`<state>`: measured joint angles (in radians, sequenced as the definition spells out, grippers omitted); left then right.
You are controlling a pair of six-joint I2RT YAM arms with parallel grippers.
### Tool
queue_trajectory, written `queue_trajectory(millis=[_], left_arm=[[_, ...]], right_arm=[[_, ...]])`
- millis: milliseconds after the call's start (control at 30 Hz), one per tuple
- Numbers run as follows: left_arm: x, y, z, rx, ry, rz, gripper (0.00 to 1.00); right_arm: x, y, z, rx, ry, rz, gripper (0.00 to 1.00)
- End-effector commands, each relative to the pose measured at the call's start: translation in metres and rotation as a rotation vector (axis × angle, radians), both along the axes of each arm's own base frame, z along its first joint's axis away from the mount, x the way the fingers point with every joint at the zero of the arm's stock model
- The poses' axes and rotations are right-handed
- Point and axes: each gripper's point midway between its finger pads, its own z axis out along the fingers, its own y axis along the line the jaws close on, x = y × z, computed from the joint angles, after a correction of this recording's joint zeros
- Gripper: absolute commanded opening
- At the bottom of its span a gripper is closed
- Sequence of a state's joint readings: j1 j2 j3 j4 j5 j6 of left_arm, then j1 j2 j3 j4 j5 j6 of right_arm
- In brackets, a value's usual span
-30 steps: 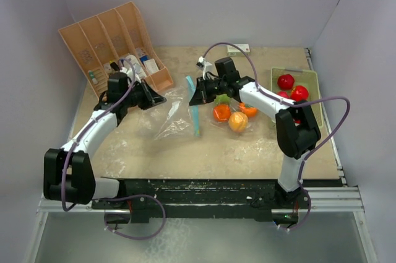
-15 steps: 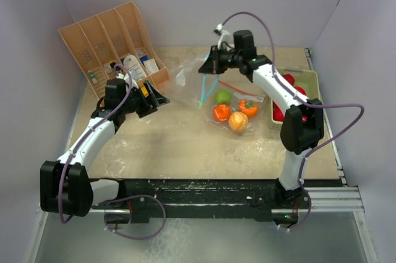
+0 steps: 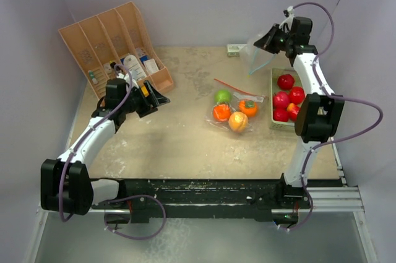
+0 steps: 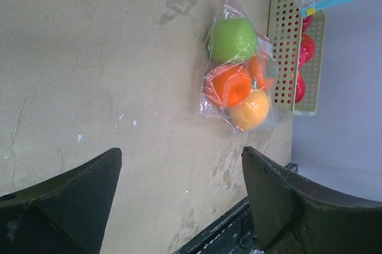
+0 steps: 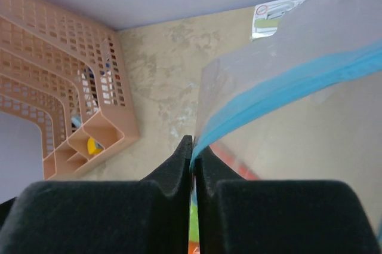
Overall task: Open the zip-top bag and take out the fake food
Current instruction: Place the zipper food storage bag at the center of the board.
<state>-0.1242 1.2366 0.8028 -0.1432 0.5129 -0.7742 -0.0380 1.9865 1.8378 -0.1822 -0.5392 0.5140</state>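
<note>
Nearest, the left gripper (image 3: 154, 97) hangs well above the table (image 3: 185, 145), jaws wide apart with nothing between them, probably parked clear of the other arm's work; mid-table lie four toy fruits (image 4: 233, 83), green, two orange and one yellow-orange, bunched touching inside clear film with a red strip, so they look not yet freed; to their right, red fruits (image 3: 286, 81) sit in the pale green tray (image 3: 303, 71), apparently the drop-off place; farthest, the right gripper (image 3: 267, 39) is raised over the tray's far end, jaws pinched tight on the blue zip edge of the bag (image 5: 310, 45), which hangs limp and seemingly empty.
</note>
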Motion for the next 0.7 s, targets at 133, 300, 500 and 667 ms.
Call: queue_trajectory(millis=[133, 300, 500, 667], left_arm=[[0.01, -0.002, 0.01, -0.027, -0.039, -0.003, 0.84], [0.004, 0.001, 0.006, -0.022, -0.022, 0.015, 0.85], [-0.005, 0.002, -0.004, -0.039, 0.008, 0.037, 0.86], [-0.012, -0.004, -0.014, -0.066, 0.033, 0.032, 0.86]], right_arm=[[0.008, 0.01, 0.009, -0.016, -0.005, 0.022, 0.37], [-0.006, -0.009, 0.014, -0.151, -0.002, -0.028, 0.71], [-0.063, -0.011, 0.006, -0.304, 0.043, -0.04, 0.75], [-0.119, 0.018, -0.033, -0.314, 0.111, 0.02, 0.76]])
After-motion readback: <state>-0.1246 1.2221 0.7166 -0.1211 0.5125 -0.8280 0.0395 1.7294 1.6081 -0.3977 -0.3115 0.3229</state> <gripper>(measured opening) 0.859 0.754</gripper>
